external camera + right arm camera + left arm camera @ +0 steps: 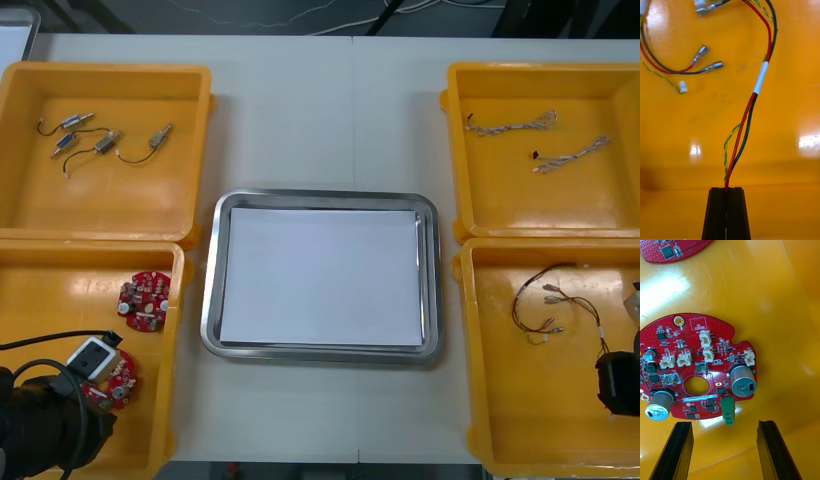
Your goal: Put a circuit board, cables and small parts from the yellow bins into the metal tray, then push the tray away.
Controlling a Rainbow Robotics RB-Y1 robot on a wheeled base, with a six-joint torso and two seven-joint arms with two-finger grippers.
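Note:
My left gripper [725, 450] hangs open over the near left yellow bin [60, 270], just short of a round red circuit board [696, 367] that lies flat beyond its fingertips. A second board's edge [673, 249] lies farther off. Both boards [143, 300] [112, 378] rest in that bin. My right gripper [727, 213] is down in the near right yellow bin [500, 420], shut on the red and yellow cable [752, 101]. The cable's strands run up from between the fingers to metal terminals [711, 67]. The metal tray [212, 300], white inside, holds nothing.
The far left bin [110, 210] holds several small metal parts [100, 145] with thin black leads. Two twisted cables [510, 125] [570, 155] lie in the far right bin [530, 215]. Bare table runs beyond the tray to the far edge.

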